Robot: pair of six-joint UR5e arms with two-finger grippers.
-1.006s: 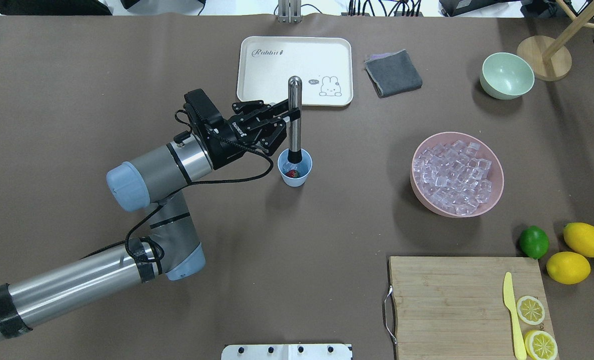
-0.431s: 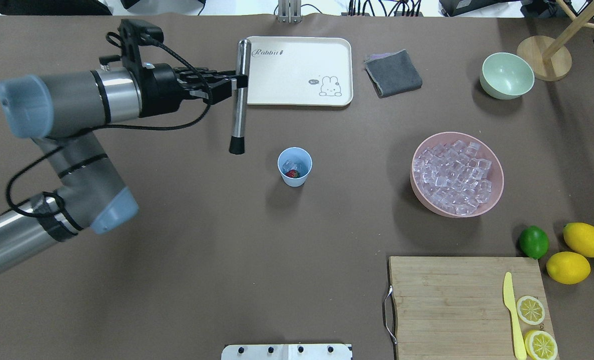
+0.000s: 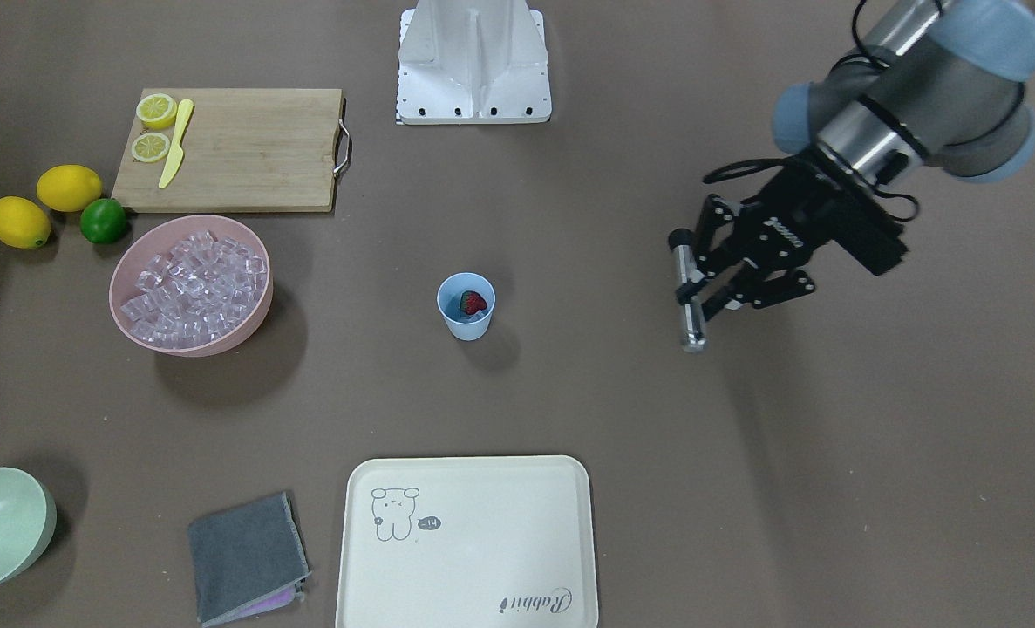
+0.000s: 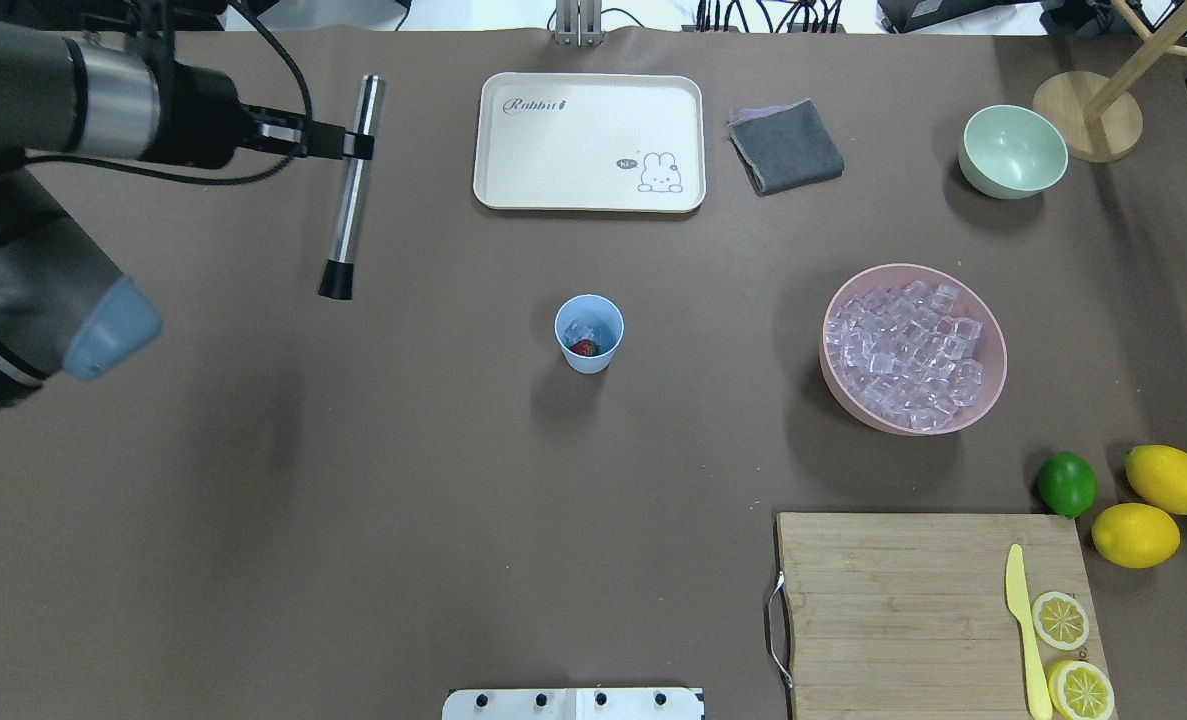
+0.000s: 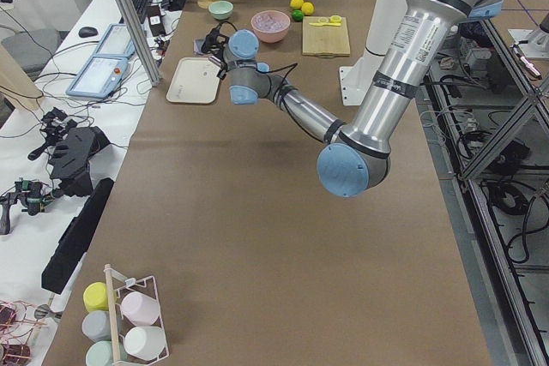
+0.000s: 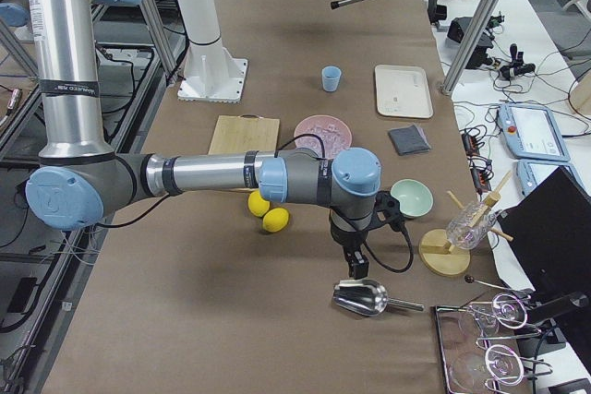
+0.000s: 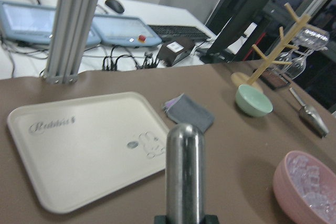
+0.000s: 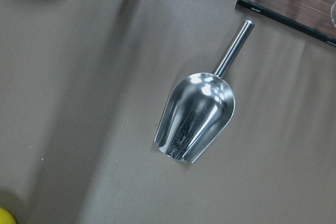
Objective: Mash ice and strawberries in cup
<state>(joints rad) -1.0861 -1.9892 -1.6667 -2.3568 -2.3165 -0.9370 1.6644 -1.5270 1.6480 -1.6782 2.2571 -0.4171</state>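
The light blue cup (image 4: 589, 335) stands upright mid-table, also in the front view (image 3: 466, 307). Inside it lie a red strawberry (image 4: 583, 348) and a few clear ice cubes (image 4: 581, 328). My left gripper (image 4: 358, 145) is shut on a steel muddler (image 4: 348, 195) with a black tip and holds it in the air, far left of the cup and beyond it. The front view shows the gripper (image 3: 696, 281) and the muddler (image 3: 687, 296) too. My right gripper (image 6: 355, 269) hangs over a metal scoop (image 8: 199, 114). I cannot tell whether it is open or shut.
A pink bowl (image 4: 993, 395) full of ice (image 4: 911, 345) stands right of the cup. A cream tray (image 4: 589, 142), grey cloth (image 4: 786, 146) and pale green bowl (image 4: 1013, 150) lie at the far side. A cutting board (image 4: 903, 600), lime (image 4: 1066, 484) and lemons (image 4: 1168, 480) sit at the near right.
My left gripper lifted the muddler out of the cup and carried it left and toward the table's far side. The cup and its contents stayed put.
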